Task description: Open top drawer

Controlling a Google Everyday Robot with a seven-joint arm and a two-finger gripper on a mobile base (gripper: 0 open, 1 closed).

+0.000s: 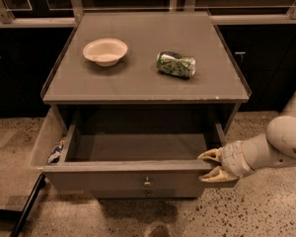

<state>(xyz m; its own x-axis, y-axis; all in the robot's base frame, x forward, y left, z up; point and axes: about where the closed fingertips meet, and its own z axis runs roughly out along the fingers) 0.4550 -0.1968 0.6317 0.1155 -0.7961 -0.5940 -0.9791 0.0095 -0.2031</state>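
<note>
The top drawer (133, 177) of the grey cabinet stands pulled far out, its deep grey box showing bare inside. Its flat front panel has a small round metal knob (147, 183) at centre. My gripper (213, 165) comes in from the right on a pale arm and sits at the drawer front's right end, one fingertip (207, 155) above the top edge and the other lower, against the front panel. The fingers straddle that top right corner.
On the cabinet top (138, 78) lie a white bowl (105, 51) at the left and a crushed green can (175, 64) on its side at the right. A small blue and white item (55, 152) lies beside the drawer's left wall. Speckled floor surrounds the cabinet; dark cabinets stand behind.
</note>
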